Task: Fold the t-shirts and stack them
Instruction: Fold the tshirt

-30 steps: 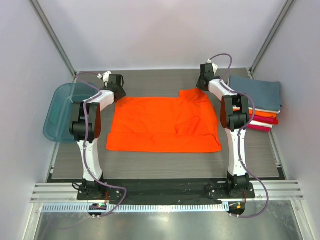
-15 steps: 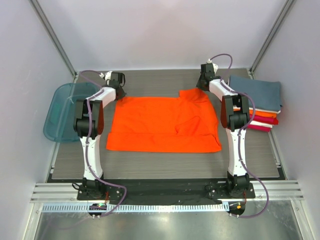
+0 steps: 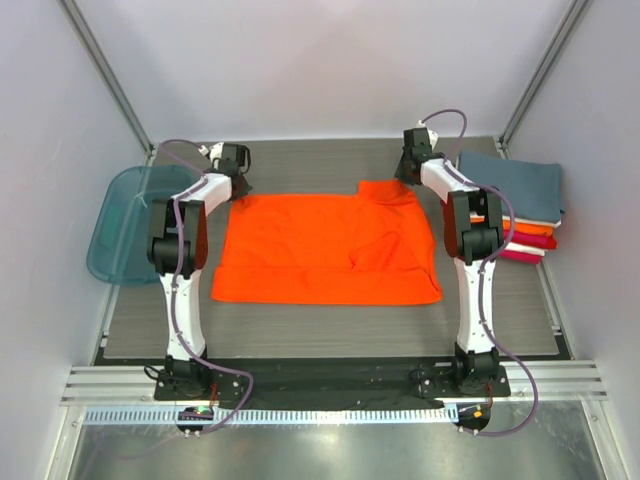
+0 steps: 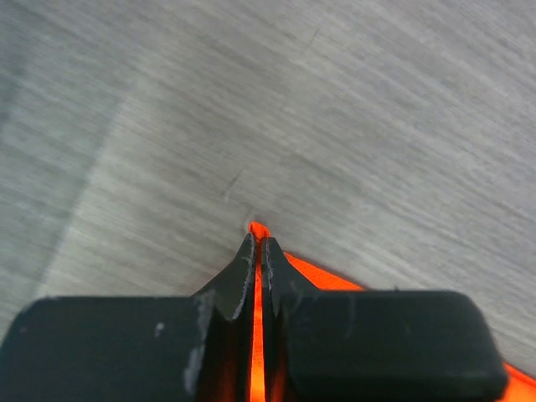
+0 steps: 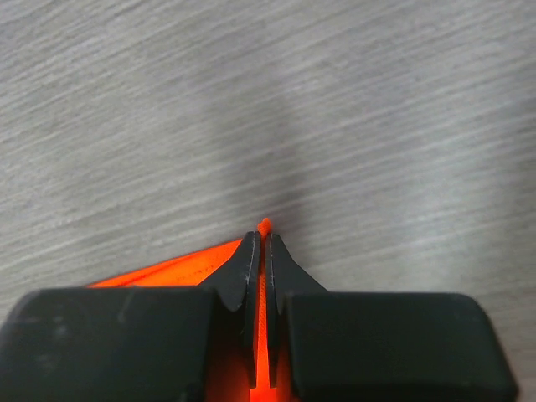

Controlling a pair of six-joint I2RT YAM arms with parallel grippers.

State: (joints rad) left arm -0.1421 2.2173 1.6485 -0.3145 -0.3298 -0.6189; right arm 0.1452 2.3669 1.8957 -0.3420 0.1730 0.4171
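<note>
A bright orange t-shirt (image 3: 325, 250) lies spread flat on the grey table (image 3: 330, 325), with a small wrinkle on its right half. My left gripper (image 3: 238, 190) is at its far left corner, shut on the cloth. In the left wrist view the orange fabric (image 4: 322, 275) shows as a thin strip pinched at the left gripper (image 4: 258, 239). My right gripper (image 3: 409, 180) is shut on the far right corner, where the cloth bunches up. In the right wrist view the right gripper (image 5: 262, 239) holds a fold of the orange t-shirt (image 5: 167, 270).
Folded t-shirts (image 3: 515, 185) are stacked at the right edge, slate blue-grey on top, with white, orange and crimson layers (image 3: 530, 243) beneath. A translucent teal tub (image 3: 120, 225) sits on the table's left side. Walls enclose the far side and both flanks.
My left gripper has closed on the shirt's far left corner. The right gripper stayed shut on its corner and barely moved.
</note>
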